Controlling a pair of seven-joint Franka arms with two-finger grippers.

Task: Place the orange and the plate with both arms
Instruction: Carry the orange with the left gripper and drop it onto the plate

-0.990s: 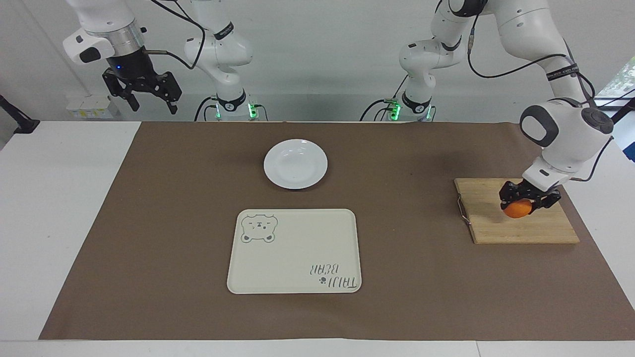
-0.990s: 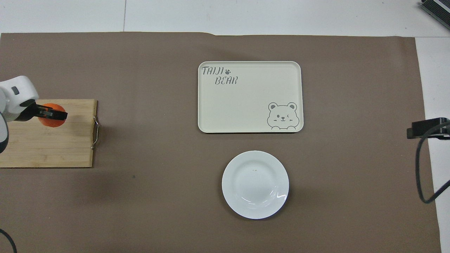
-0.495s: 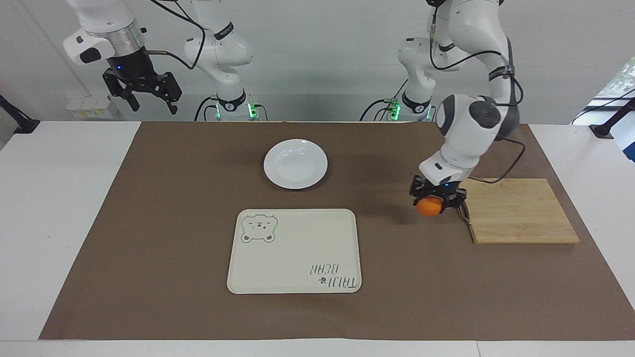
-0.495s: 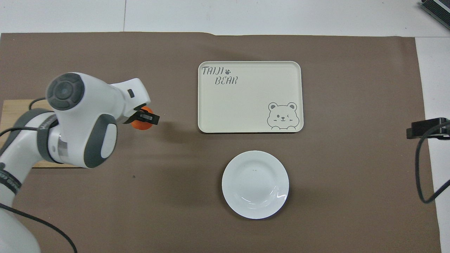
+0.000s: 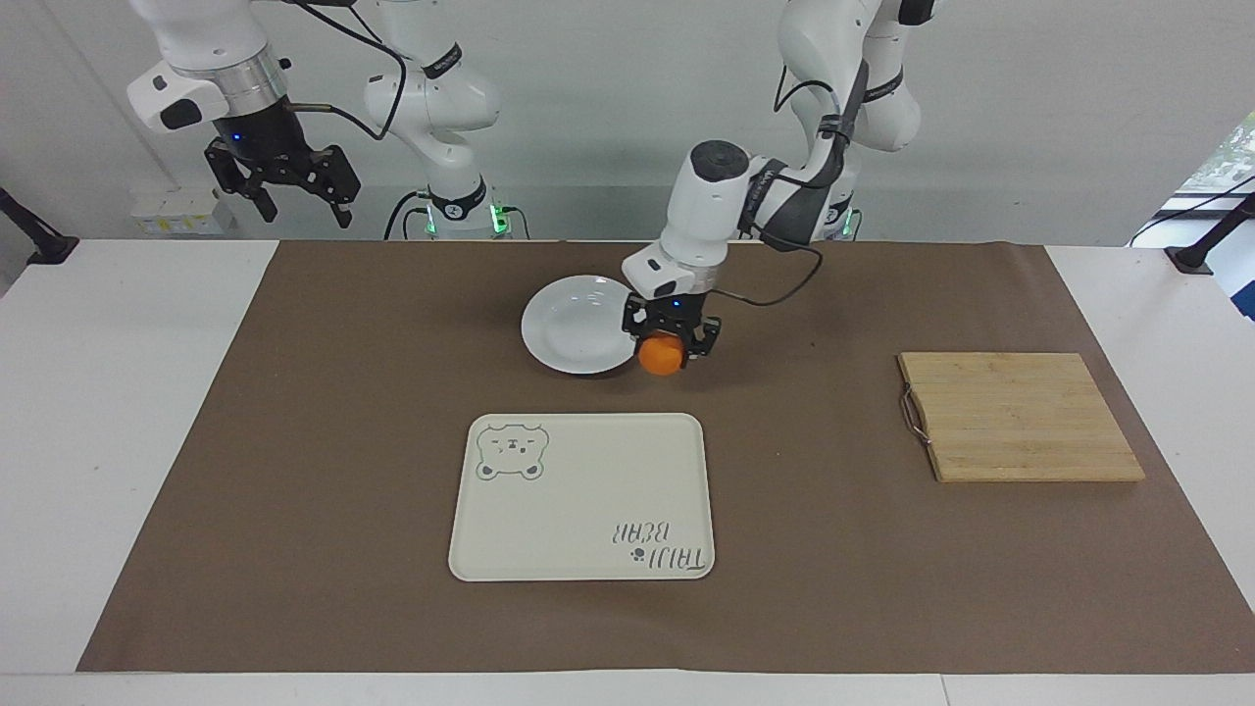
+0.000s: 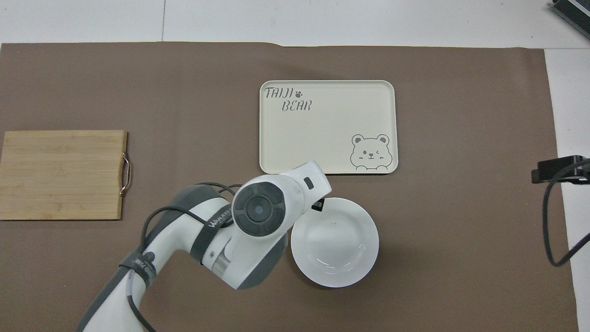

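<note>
The left gripper [image 5: 670, 345] is pinching the orange [image 5: 662, 355] beside the plate's [image 5: 574, 338] rim. The right gripper [image 5: 284, 186] is waiting aloft, jaws spread (holding nothing).

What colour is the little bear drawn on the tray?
The bear is grey-green line art on the cream tray, clearest in the overhead view.

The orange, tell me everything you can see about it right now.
The small round bright-orange fruit has a smooth, matte skin and looks whole, with no marks that show. It hangs in the air, clamped from above by the left arm's black two-finger gripper, whose fingers cover its top. In the facing view it sits beside the rim of the round glossy white plate, on the side toward the left arm's end of the table, not yet over the dish. In the overhead view the arm hides it entirely.
</note>
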